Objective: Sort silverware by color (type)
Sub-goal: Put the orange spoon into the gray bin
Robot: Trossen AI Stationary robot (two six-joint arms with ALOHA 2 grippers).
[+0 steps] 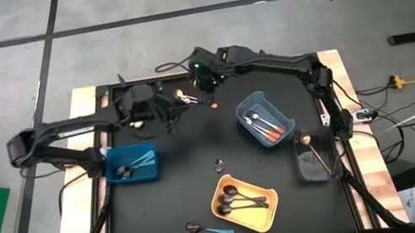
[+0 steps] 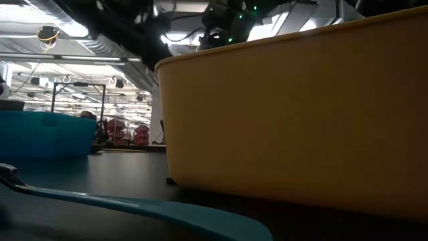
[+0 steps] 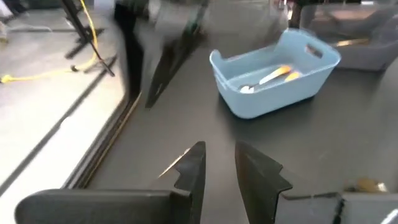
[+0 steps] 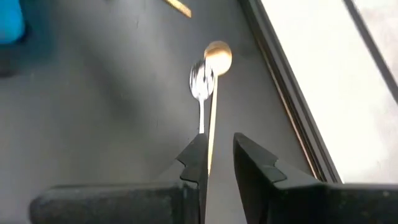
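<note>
Black table [image 1: 176,182] fills the centre of the high view, both arms reaching in from its left and right sides. Yellow bin [image 1: 245,204] at lower centre holds black spoons [image 1: 238,204]; light blue bin [image 1: 264,118] right of centre holds orange-handled spoons [image 1: 265,128]; darker blue bin [image 1: 132,164] at left holds blue-handled spoons [image 1: 136,161]; dark bin [image 1: 314,159] at right. A loose blue spoon [image 1: 220,231] lies bottom centre. Low view shows the yellow bin wall, the blue bin and that spoon handle up close. Left gripper [image 3: 219,163], upper-left area: fingers a narrow gap apart, nothing between them. Right gripper [image 4: 217,155], top centre: only its wrist view shows the fingers slightly apart over a wooden spoon [image 4: 214,87] and a silver spoon [image 4: 200,87]; grip, cannot tell.
</note>
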